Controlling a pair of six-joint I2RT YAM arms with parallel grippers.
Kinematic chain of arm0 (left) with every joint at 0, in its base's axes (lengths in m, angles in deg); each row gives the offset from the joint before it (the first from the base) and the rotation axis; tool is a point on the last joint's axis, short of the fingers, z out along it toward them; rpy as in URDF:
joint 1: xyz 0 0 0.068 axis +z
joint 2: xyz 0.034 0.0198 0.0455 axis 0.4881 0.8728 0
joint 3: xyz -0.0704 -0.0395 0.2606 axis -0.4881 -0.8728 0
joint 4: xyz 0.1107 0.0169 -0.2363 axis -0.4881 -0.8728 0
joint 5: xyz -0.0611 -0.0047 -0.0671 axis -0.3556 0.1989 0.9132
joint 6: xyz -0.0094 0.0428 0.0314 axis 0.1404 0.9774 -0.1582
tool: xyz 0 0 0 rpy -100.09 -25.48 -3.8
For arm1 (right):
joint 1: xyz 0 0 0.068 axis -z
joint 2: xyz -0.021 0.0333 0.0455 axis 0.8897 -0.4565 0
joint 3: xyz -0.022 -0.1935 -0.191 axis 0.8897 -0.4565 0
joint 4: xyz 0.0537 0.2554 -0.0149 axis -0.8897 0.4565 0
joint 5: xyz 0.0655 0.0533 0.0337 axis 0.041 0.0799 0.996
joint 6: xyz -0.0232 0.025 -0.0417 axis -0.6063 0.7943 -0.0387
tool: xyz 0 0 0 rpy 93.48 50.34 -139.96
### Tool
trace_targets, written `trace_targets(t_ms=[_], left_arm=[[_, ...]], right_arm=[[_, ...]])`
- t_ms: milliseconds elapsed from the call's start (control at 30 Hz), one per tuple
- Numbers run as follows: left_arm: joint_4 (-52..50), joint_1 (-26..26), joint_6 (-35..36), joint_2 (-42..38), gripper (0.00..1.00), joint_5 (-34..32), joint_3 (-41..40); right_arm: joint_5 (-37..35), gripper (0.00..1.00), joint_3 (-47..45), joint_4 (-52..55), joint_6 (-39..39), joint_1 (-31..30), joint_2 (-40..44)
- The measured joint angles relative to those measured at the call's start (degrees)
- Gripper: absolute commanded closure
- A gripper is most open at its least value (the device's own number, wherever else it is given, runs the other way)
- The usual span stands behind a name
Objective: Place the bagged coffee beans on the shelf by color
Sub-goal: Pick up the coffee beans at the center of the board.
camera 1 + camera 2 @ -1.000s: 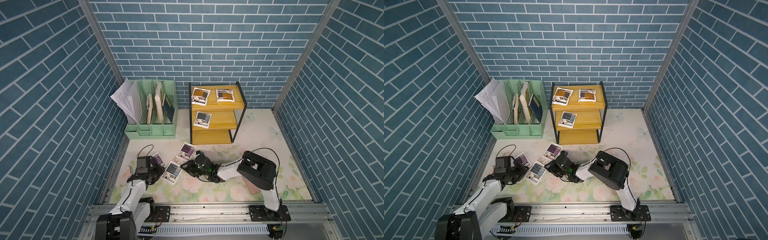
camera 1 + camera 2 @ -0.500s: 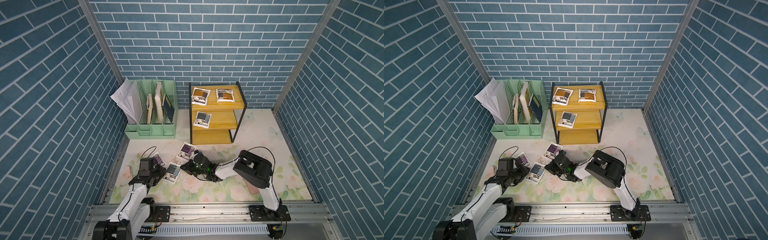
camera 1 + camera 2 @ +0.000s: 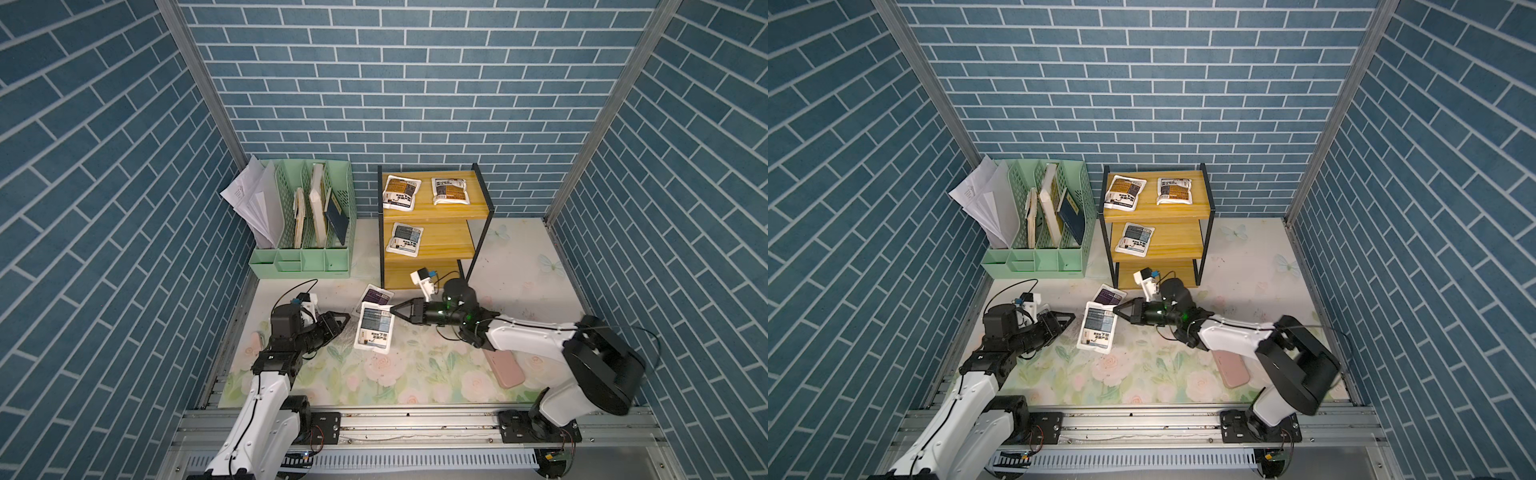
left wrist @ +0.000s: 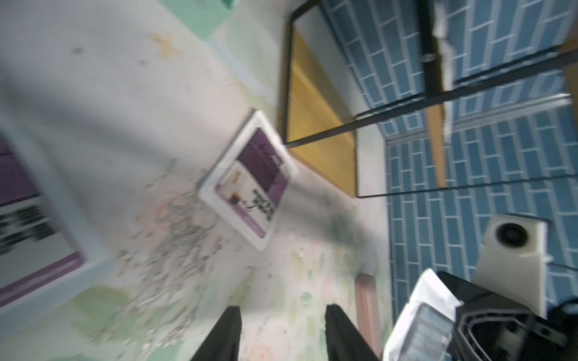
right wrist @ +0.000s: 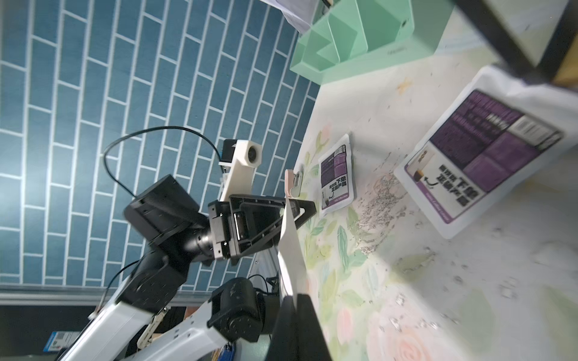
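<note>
My right gripper [image 3: 394, 308] is clamped on 1 corner of a blue-grey pouch [image 3: 375, 330]. The pouch hangs out past my fingertips, and I cannot tell whether its far edge touches the mat [image 3: 415, 374]. Its label carries dark blocks, a white panel and a few black characters too small to read in both top views. My right wrist view shows this pouch [image 5: 289, 250] only edge-on, as a thin white sheet.

My left gripper [image 3: 340, 323] sits just across the pouch from my right one. Its jaws are apart and hold nothing, and the left wrist view shows bare mat between its fingers [image 4: 231, 331]. That view cuts off the held pouch [image 4: 419, 322] and blurs it.

Just beyond my right fingertips a purple pouch [image 3: 376, 296] lies flat, half covered by the held one in both top views. The right wrist view shows all of its label [image 5: 481, 156]: bold black Chinese characters, an arrow, a barcode and fine print I cannot read. A 2nd purple pouch [image 5: 336, 175] lies by my left gripper. It shows only in the wrist views, not in the top views.

Past the purple pouch stands the shelf [image 3: 432, 216]. It has 2 orange-brown pouches [image 3: 400, 192] on the top board and 1 blue-grey one [image 3: 404, 237] on the middle board. Their text is illegible.

An organizer [image 3: 303, 257] stands beside the shelf. A pink case [image 3: 505, 368] lies partly under my right arm.
</note>
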Motion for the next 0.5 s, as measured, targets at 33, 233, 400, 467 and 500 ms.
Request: trace_targets(t_ms=[33, 233, 400, 467, 500], left_arm=[[4.00, -0.09, -1.22, -0.46, 0.39, 2.32, -1.16], [34.86, -7.19, -13.57, -0.11, 0.30, 7.48, -10.51], [56.46, -25.79, -19.30, 9.86, 0.29, 3.87, -12.15], [63.08, -29.66, -20.70, 12.74, 0.29, 2.51, -12.09], [65.96, -30.34, -21.31, 13.84, 0.29, 1.84, -12.09]], right_arm=[[2.05, 1.00, -0.31, 2.64, -2.01, 2.25, 2.93], [12.28, 1.00, -0.17, 12.48, -7.91, 12.79, 13.11], [16.96, 1.00, -0.17, 11.72, -5.79, 15.08, 13.51], [18.27, 1.00, -0.17, 11.10, -4.63, 15.21, 13.49], [18.84, 1.00, -0.15, 10.91, -4.37, 15.26, 13.44]])
